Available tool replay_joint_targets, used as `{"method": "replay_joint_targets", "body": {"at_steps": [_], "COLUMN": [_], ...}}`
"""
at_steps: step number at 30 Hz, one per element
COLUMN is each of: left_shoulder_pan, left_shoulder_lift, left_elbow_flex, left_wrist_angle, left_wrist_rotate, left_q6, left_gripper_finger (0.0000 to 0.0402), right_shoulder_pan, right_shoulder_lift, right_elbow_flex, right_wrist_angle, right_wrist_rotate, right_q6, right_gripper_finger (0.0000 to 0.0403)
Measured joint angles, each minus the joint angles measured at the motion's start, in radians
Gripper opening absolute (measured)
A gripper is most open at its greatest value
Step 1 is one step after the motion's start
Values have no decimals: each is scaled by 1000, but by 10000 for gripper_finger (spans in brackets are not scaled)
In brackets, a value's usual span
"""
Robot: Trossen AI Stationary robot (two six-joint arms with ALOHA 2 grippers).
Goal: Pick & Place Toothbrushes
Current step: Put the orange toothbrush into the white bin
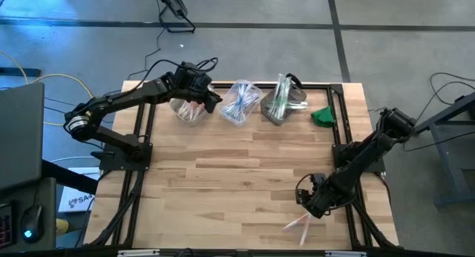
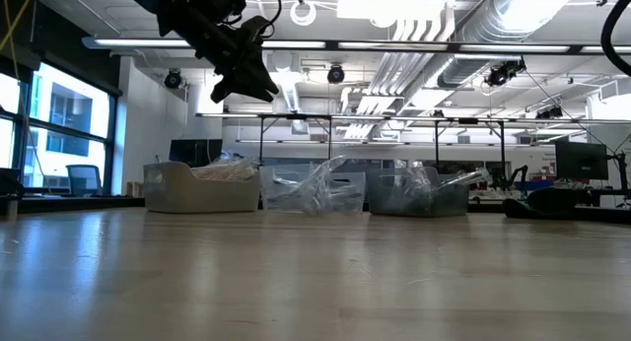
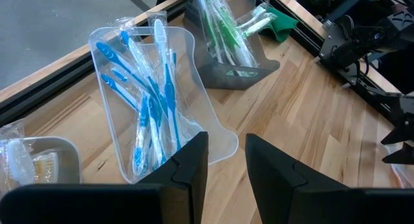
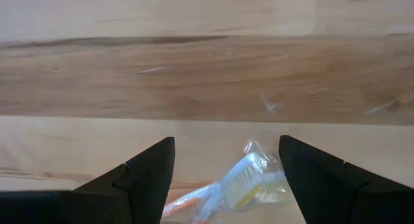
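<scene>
Two wrapped toothbrushes (image 1: 298,225) with orange handles lie flat on the table near its front right edge. My right gripper (image 1: 306,209) hangs just above them, pointing down, open wide, one finger on either side (image 4: 226,179), touching nothing. Three bins stand in a row at the far edge: the left one (image 1: 189,111) holds orange toothbrushes, the middle clear one (image 3: 145,107) blue ones, the right one (image 3: 226,43) green ones. My left gripper (image 3: 226,169) hovers high above the left and middle bins (image 2: 242,70), its fingers apart with nothing between them.
A small green object (image 1: 323,116) lies right of the green bin by the table's far right corner. A black frame rail (image 1: 338,123) runs along the table's sides. The wide wooden middle of the table (image 1: 237,168) lies bare between the arms.
</scene>
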Motion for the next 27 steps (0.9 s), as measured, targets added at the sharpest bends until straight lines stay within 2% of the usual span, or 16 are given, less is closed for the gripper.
{"method": "replay_joint_targets", "body": {"at_steps": [7,11,18,23,27], "left_shoulder_pan": [0,0,0,0,0], "left_shoulder_lift": [0,0,0,0,0], "left_elbow_flex": [0,0,0,0,0], "left_wrist_angle": [0,0,0,0,0], "left_wrist_rotate": [0,0,0,-4,-19], "left_q6": [0,8,23,23,23], "left_gripper_finger": [99,99,99,99,99], "right_shoulder_pan": [0,11,16,-5,-10], "right_shoulder_lift": [2,2,-7,-76,-166], "right_elbow_flex": [0,0,0,0,0], "right_wrist_angle": [25,36,-8,-22,35], "right_wrist_rotate": [-12,-13,99,187,142], "right_q6": [-1,-24,-111,-150,-167], "right_gripper_finger": [265,232,181,155,128]}}
